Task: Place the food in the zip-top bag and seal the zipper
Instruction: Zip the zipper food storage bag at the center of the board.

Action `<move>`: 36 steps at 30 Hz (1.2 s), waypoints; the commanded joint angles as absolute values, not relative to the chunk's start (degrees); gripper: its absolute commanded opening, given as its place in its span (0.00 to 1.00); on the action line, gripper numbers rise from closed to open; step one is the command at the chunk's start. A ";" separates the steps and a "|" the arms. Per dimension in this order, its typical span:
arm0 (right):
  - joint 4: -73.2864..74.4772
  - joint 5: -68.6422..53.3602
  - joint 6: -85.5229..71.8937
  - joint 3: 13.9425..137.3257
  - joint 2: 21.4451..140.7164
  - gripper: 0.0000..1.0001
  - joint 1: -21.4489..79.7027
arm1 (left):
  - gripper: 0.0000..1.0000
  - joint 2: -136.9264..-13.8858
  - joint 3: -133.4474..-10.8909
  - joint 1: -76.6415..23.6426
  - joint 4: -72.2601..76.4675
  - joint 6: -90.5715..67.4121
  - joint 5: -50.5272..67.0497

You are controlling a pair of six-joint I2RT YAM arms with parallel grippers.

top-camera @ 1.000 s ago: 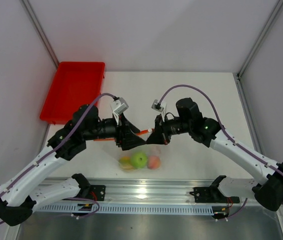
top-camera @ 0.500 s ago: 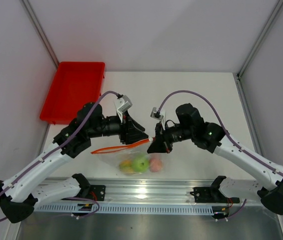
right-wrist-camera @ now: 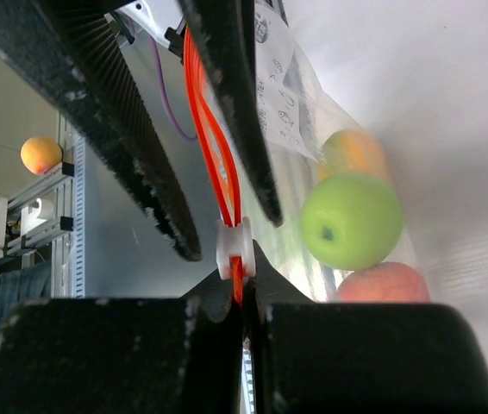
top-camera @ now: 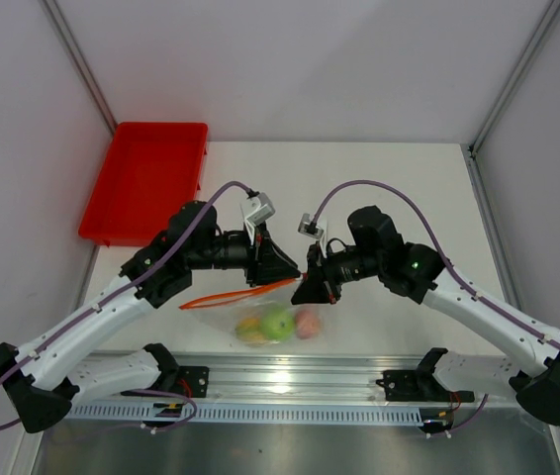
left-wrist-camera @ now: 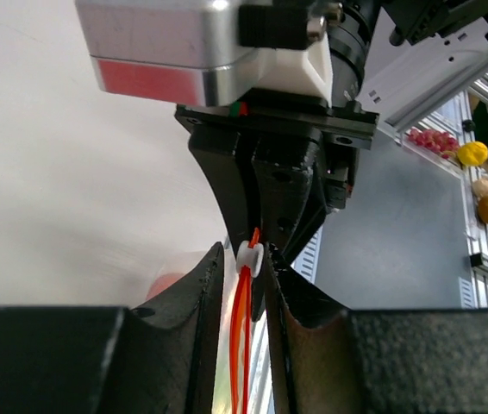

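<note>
Top view: the left gripper [top-camera: 276,269] has moved right along the zipper [top-camera: 223,295] to meet the right gripper [top-camera: 311,288]. The fruits [top-camera: 278,322] lie in the bag [top-camera: 235,310], lower centre.
Left wrist: the jaws have narrowed around the slider [left-wrist-camera: 249,256] but are still apart.
Right wrist: the jaws are clamped on the zipper's end, so sealing looks ready to begin.

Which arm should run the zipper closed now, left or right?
Probably left. The left gripper straddles the zipper beside the white slider, jaws not yet clamped. The right gripper is shut on the zipper's end, anchoring the bag.
</note>
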State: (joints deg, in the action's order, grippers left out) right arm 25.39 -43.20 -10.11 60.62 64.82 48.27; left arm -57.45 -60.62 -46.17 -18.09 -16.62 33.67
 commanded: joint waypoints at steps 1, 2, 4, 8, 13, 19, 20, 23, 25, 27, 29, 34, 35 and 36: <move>23.29 -44.65 -10.55 60.56 63.11 0.00 48.52 | 0.27 -57.13 -59.77 -46.49 -14.59 -17.84 38.22; 23.12 -44.65 -10.55 60.47 63.19 0.00 48.52 | 0.26 -56.95 -59.42 -46.49 -13.63 -18.19 38.58; 23.03 -44.91 -10.55 60.38 63.11 0.00 48.52 | 0.26 -56.26 -58.19 -46.49 -12.40 -19.33 39.98; 22.68 -45.44 -10.72 60.29 62.93 0.00 48.52 | 0.25 -56.34 -57.30 -46.49 -11.08 -20.56 41.92; 22.41 -46.14 -10.63 60.29 63.02 0.00 48.52 | 0.19 -56.60 -57.04 -46.41 -10.64 -21.09 42.80; 21.89 -46.32 -10.81 59.59 63.11 0.00 48.52 | 0.08 -56.95 -57.48 -46.41 -9.76 -21.97 43.50; 21.97 -46.49 -10.81 59.68 63.19 0.00 48.52 | 0.04 -57.04 -57.39 -46.41 -9.67 -22.49 43.59; 22.23 -46.41 -10.72 59.68 63.37 0.00 48.52 | 0.01 -57.13 -57.39 -46.41 -9.49 -22.94 44.12; 22.24 -46.76 -10.55 59.68 63.20 0.00 48.52 | 0.01 -57.04 -57.30 -46.41 -9.67 -23.03 43.69; 22.24 -46.24 -10.72 59.68 62.84 0.00 48.43 | 0.01 -56.78 -57.57 -46.23 -10.19 -23.12 42.72; 22.32 -45.62 -10.46 59.77 62.23 0.06 48.43 | 0.01 -56.60 -57.48 -46.06 -10.81 -23.11 42.45; 21.36 -46.32 -10.46 59.94 61.44 0.29 48.25 | 0.01 -56.34 -56.78 -45.44 -10.63 -23.38 42.71; 21.18 -46.14 -10.55 59.94 61.26 0.27 48.16 | 0.00 -56.34 -56.69 -45.27 -10.46 -23.47 42.80; 20.92 -46.06 -10.55 59.85 61.09 0.22 47.90 | 0.01 -56.42 -56.52 -45.26 -10.46 -23.55 42.89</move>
State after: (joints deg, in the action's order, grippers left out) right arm 23.51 -45.89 -10.52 59.79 62.70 48.21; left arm -57.25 -56.90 -45.71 -13.04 -22.59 41.21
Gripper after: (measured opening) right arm 0.240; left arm 0.110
